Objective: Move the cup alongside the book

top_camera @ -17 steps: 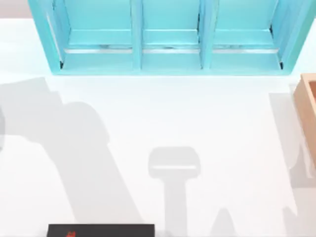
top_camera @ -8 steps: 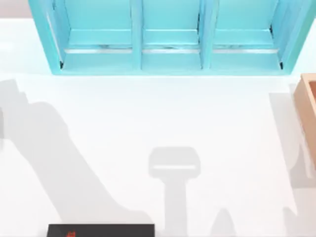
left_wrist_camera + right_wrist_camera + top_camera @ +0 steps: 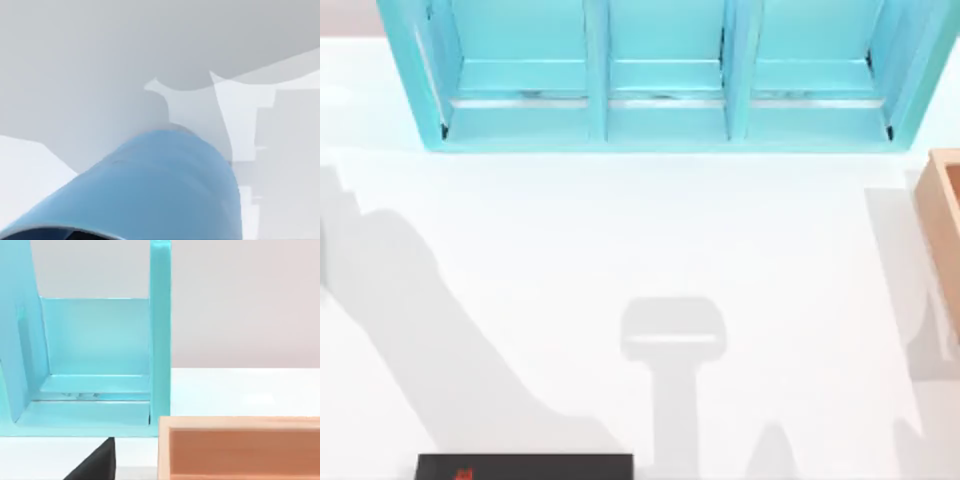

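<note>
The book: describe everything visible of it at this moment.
The book is a flat black rectangular slab lying on the white table at the top view's lower edge, left of centre, its long side running left to right. The picture's edge cuts off its near part. A small red mark sits near its left end. Its surface looks matte and plain. A grey shadow falls on the table just behind it. Nothing rests on it or touches it.

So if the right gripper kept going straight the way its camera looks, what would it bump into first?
Probably the tan wooden box, which sits nearest in the right wrist view. Behind it stands the turquoise shelf. Depth is hard to judge, so this is a guess.
</note>
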Robot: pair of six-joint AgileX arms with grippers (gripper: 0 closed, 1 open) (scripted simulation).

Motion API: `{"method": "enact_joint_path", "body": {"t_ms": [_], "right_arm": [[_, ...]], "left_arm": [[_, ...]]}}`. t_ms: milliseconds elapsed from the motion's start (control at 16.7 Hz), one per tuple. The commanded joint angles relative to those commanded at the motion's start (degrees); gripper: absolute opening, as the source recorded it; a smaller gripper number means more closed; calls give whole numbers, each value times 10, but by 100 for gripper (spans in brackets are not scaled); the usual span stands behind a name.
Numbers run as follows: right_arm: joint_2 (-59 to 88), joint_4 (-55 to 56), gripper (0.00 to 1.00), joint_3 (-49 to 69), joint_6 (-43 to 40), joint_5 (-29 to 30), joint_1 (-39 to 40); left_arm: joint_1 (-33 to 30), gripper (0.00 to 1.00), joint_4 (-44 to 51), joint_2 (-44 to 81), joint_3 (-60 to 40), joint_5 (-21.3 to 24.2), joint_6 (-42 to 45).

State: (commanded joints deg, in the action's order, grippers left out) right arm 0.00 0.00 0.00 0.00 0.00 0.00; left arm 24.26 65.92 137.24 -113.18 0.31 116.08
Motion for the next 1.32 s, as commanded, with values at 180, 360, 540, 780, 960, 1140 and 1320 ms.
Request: {"method": "enact_joint_path", "body": {"t_ms": [180,360,540,780,960,1140,1320], "right_arm": [[0,0,100,0,0,0,0],[0,0,100,0,0,0,0],[0,0,100,0,0,0,0],[0,0,100,0,0,0,0],[0,0,100,0,0,0,0],[0,0,100,0,0,0,0],[0,0,100,0,0,0,0]], "left_arm": [[0,70,0,0,0,0,0],[0,47,0,0,0,0,0],[0,25,0,0,0,0,0],[0,0,0,0,0,0,0],[0,0,0,0,0,0,0],[0,0,0,0,0,0,0],[-2,0,2,0,-2,0,1]]}}
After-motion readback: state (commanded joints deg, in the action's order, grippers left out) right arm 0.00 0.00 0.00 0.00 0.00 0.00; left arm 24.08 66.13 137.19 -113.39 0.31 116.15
